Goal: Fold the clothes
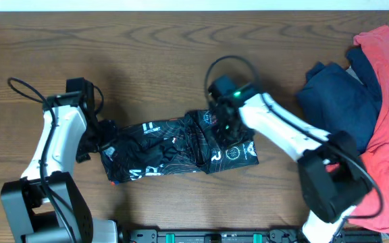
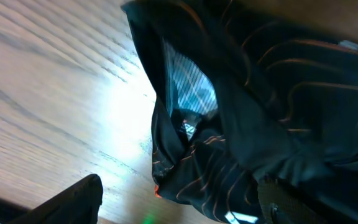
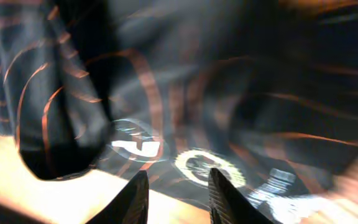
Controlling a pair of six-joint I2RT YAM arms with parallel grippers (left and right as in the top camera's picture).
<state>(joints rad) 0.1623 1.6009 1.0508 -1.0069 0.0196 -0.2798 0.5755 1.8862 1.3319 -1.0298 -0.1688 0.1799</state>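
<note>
Wooden tabletop [image 1: 181,61] carries the black jersey [image 1: 161,152] bunched near centre, its long axis running left to right; left fingers [image 2: 73,199] spread wide at its left end, right fingers [image 3: 135,196] narrowly parted and empty over its right end

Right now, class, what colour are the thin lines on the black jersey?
Orange on the jersey, clearest from right wrist.

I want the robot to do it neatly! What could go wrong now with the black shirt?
The black jersey lies crumpled, so any fold could come out crooked. The left gripper is open right at its bunched end, so cloth might snag on a finger. The right arm sits close to the navy garment and might drag it.
</note>
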